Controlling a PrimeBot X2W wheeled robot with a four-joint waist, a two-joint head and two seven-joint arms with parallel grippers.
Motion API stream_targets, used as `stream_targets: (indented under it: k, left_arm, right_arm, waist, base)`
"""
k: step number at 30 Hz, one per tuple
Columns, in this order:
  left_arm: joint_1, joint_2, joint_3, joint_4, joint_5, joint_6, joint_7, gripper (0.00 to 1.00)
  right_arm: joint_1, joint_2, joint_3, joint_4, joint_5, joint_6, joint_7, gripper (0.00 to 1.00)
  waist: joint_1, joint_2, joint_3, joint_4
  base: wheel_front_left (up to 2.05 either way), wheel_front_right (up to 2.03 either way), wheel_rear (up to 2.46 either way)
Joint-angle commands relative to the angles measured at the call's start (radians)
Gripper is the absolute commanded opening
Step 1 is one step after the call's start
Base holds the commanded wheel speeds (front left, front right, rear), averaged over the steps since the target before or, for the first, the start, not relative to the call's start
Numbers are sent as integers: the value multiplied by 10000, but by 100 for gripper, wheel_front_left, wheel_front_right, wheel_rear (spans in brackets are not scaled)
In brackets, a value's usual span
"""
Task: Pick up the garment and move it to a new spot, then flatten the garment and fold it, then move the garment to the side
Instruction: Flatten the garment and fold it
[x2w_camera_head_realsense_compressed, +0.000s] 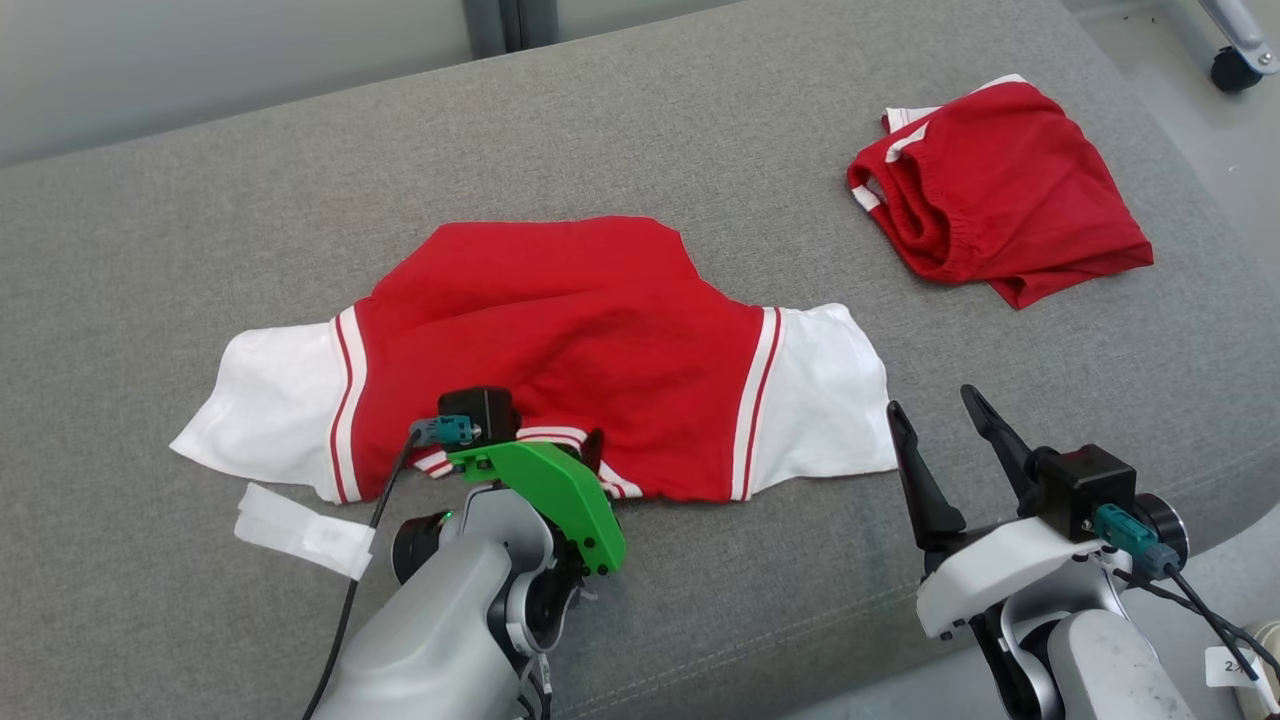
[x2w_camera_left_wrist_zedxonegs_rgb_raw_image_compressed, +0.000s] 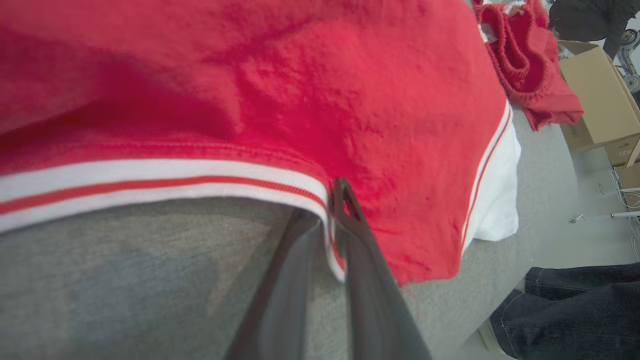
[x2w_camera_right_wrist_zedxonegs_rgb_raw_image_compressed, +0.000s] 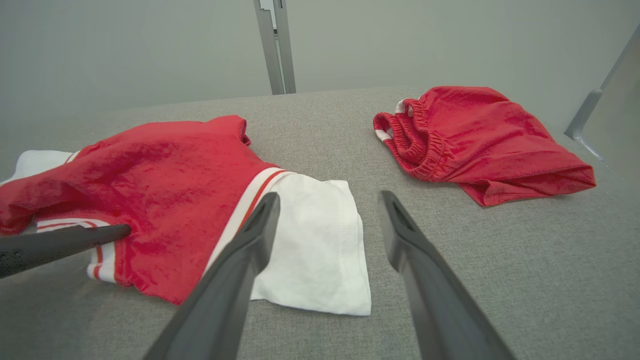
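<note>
Grey fabric cushion (x2w_camera_head_realsense_compressed: 200, 200) carries a red shirt (x2w_camera_head_realsense_compressed: 560, 310) with white sleeves, spread out at its middle, close to the near edge. Left end effector (x2w_camera_head_realsense_compressed: 575, 450) is pinched narrow on the shirt's striped near hem. Right end effector (x2w_camera_head_realsense_compressed: 945, 420) stands wide, holding nothing, at the near edge just beside the right sleeve. Red shorts (x2w_camera_head_realsense_compressed: 1000, 200) lie crumpled toward the far right corner, well apart.

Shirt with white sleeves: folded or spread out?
Spread out. The shirt lies open on the grey cushion, a white sleeve out to each side; the jaws of the left gripper pinch its striped collar.
</note>
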Motion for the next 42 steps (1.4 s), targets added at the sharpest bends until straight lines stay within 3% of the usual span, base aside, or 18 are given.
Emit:
stream_targets:
  k: [1,8,17,23,30,37,42]
  left_arm:
    - [-197,49,21,86,178,48,-197,0]
    - [-794,229,405,-35,394,34,-1326,0]
    - [-2272,345,786,-1562,646,-176,-1805,0]
    - [-3578,176,957,-2036,472,-384,-1725,0]
    - [-4866,46,1642,-1845,-407,-464,-2701,0]
    - [-5761,34,968,-2682,-1593,-817,-3197,0]
    - [-6199,35,297,-2733,-1667,-658,-3272,0]
  right_arm:
    - [-55,-3,-38,18,27,-15,-54,100]
    - [30,-5,-79,112,67,-15,-111,100]
    - [132,-5,44,211,4,-15,-23,100]
    - [223,-5,199,216,-33,-16,78,100]
    - [251,-5,438,220,24,-16,90,100]
    - [294,-5,437,255,-51,-16,121,100]
    - [182,-4,566,287,5,-16,123,100]
  waist:
    - [0,0,-2,12]
    - [0,0,-174,311]
    - [0,0,-650,561]
    - [0,0,-895,559]
    - [0,0,-966,329]
    - [0,0,-927,329]
    - [0,0,-969,368]
  base:
    - [0,0,0]
    - [0,0,0]
    - [0,0,0]
    - [0,0,0]
    - [0,0,0]
    - [0,0,0]
    - [0,0,0]
